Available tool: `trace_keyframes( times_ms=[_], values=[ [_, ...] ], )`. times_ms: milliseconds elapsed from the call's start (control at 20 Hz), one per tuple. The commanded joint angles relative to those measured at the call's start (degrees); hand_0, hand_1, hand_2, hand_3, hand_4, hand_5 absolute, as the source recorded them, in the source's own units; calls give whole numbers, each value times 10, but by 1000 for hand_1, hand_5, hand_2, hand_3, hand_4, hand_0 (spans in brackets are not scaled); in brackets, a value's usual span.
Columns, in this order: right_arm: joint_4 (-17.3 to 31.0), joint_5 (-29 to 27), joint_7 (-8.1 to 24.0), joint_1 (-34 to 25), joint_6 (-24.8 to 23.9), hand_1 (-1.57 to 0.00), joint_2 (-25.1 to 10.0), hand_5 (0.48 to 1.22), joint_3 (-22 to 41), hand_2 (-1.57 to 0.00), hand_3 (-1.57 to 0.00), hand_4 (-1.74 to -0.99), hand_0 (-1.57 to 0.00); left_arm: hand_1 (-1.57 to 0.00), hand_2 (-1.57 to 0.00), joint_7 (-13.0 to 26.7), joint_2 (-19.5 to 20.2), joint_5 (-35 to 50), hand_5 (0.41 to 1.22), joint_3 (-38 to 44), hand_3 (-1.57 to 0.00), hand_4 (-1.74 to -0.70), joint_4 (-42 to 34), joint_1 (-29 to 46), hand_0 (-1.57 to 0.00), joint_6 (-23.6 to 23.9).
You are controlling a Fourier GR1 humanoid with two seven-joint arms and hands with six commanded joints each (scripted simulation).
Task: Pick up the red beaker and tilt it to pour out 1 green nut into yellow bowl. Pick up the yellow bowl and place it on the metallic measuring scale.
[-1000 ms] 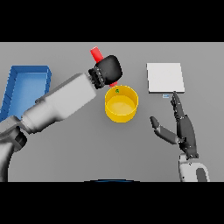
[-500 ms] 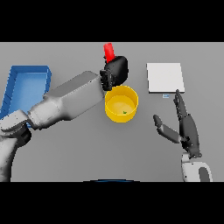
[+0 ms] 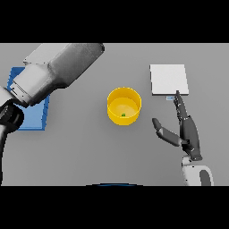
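- Yellow bowl (image 3: pixel 124 106) sits at the centre of the frame on the grey table (image 3: pixel 89 152), and you can see one green nut (image 3: pixel 123 115) lying on its floor, toward the near side.
- That nut was already in the bowl a second ago, when the beaker was tipped above the rim; the pour looks done, so treat the first half of the task as finished.
- The red beaker has gone from view. Half a second ago it stood upright in the left hand just above the bowl; now only the left forearm (image 3: pixel 58 71) crosses the upper left of the frame and the hand itself is out of the picture, so you cannot tell what it holds.
- The blue tray (image 3: pixel 33 118) at the left edge is partly hidden by that forearm.
- Your right hand (image 3: pixel 185 129) waits at the lower right, fingers straight and spread with the thumb out, holding nothing; it has barely shifted.
- The metallic measuring scale (image 3: pixel 168 79) lies at the upper right, just beyond the right fingertips and apart from the bowl.
- Next, probably, you take the bowl by its rim and carry it right onto the scale.
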Motion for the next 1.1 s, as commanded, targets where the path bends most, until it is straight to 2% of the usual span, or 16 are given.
trace_keyframes(
  times_ms=[0, 100, 150, 300, 450, 550, 650, 750, 800, 900, 950, 1050],
  values=[
    [7, -2, 6, -3, 4, 1, 0, 554, 0, 1, 1, -1117, 1, -1571, -1571, 12, 1, 16, 1221, 28, -1571, -1722, 25, -15, -1571, -2],
    [2, -10, -15, 6, 11, 1, -6, 563, -2, 1, 1, -1104, 1, -1571, -1571, 46, 19, 62, 1221, 95, -1571, -1728, 68, -28, -1571, -21],
    [2, -14, -10, 1, 13, 1, -8, 572, -4, 1, 1, -1102, 1, -1571, -1571, 71, 32, 104, 1221, 148, -1523, -1731, 88, -31, -1571, -39],
    [14, -13, -1, -15, 12, 1, -4, 578, -2, 1, 1, -1114, 1, -1571, -1571, 116, 82, 223, 1221, 291, -1507, -1736, 142, -22, -1571, -45],
    [18, -10, -11, -17, 16, 1, -12, 595, -1, 1, 1, -1118, 1, -1571, -1571, 143, 129, 325, 1221, 400, -1538, -1738, 170, 23, -1571, -18],
    [17, 0, -1, -17, 12, 1, -16, 606, 2, 1, 1, -1127, 1, -1571, -1571, 159, 150, 374, 1221, 445, -1550, -1739, 170, 71, -1571, 10],
    [23, 1, -14, -17, 14, 1, -15, 621, 4, 1, 1, -1132, 1, -1571, -1571, 220, 156, 407, 1221, 473, -1558, -1740, 159, 129, -1571, 44],
    [23, 2, -13, -17, 18, 1, -19, 628, 5, 1, 1, -1142, 1, -1571, -1571, 253, 155, 444, 1221, 499, -1562, -1740, 123, 190, -1571, 90],
    [29, 2, -6, -23, 18, 1, -19, 632, 5, 1, 1, -1134, 1, -1571, -1571, 267, 154, 465, 1221, 514, -1564, -1740, 106, 216, -1571, 104],
    [26, 1, -16, -20, 20, 1, -21, 648, 5, 1, 1, -1138, 1, -1571, -1571, 321, 153, 502, 1221, 544, -1567, -1741, 68, 263, -1571, 128],
    [24, 0, -9, -24, 20, 1, -18, 655, 7, 1, 1, -1133, 1, -1571, -1571, 338, 152, 517, 1221, 554, -1567, -1741, 46, 293, -1571, 136],
    [28, -9, -14, -17, 28, 1, -22, 664, 3, 1, 1, -1127, 1, -1571, -1571, 361, 143, 546, 1221, 565, -1569, -1741, -15, 361, -1571, 148]
  ],
)
